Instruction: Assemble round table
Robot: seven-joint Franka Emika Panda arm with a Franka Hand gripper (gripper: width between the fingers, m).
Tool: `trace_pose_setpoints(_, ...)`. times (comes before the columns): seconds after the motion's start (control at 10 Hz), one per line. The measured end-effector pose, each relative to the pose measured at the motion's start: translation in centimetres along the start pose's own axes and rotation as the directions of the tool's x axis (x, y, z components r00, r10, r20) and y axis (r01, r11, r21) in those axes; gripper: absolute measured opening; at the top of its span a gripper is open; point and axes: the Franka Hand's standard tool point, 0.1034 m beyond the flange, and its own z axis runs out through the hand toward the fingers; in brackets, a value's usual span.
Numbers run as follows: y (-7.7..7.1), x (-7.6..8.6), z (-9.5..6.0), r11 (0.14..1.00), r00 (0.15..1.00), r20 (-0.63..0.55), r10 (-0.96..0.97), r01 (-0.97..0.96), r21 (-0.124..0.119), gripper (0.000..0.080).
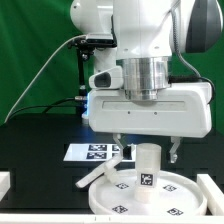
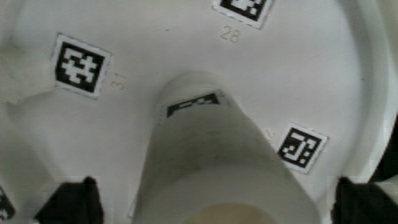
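The gripper (image 1: 147,152) hangs with its jaws spread wide, one finger on either side of the leg (image 1: 147,166), level with its upper part and touching it on neither side. In the wrist view the dark fingertips (image 2: 75,200) sit well apart with the leg rising between them. The leg is a thick white cylinder, upright on the round disc (image 1: 165,198), with a square black-and-white tag low on its side. The disc lies flat, rim up, on the dark table (image 1: 40,150), more tags on its inner face. Behind it, toward the exterior view's left, lies the marker board (image 1: 97,152)
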Motion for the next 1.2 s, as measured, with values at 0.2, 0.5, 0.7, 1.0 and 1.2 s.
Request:
trace_pose_setpoints(0.2, -0.34, 0.43, -0.33, 0.914, 0.913, -0.038, -0.405, 0.404, -0.036, 0.0649)
trace_pose_setpoints(0.5, -0.34, 0.19, -0.20, 0.815, 0.814, -0.028, -0.580, 0.578, -0.044, 0.0649)
trace_pose_setpoints(0.7, -0.32, 0.17, -0.14, 0.824, 0.823, -0.028, -0.567, 0.565, -0.043, 0.0427)
trace_pose_setpoints(1.0, -0.31, 0.19, -0.14, 0.881, 0.881, -0.033, -0.472, 0.471, -0.038, 0.0403)
trace_pose_setpoints(1.2, -0.19, 0.39, -0.16, 0.967, 0.966, -0.051, -0.255, 0.253, -0.033, 0.0403)
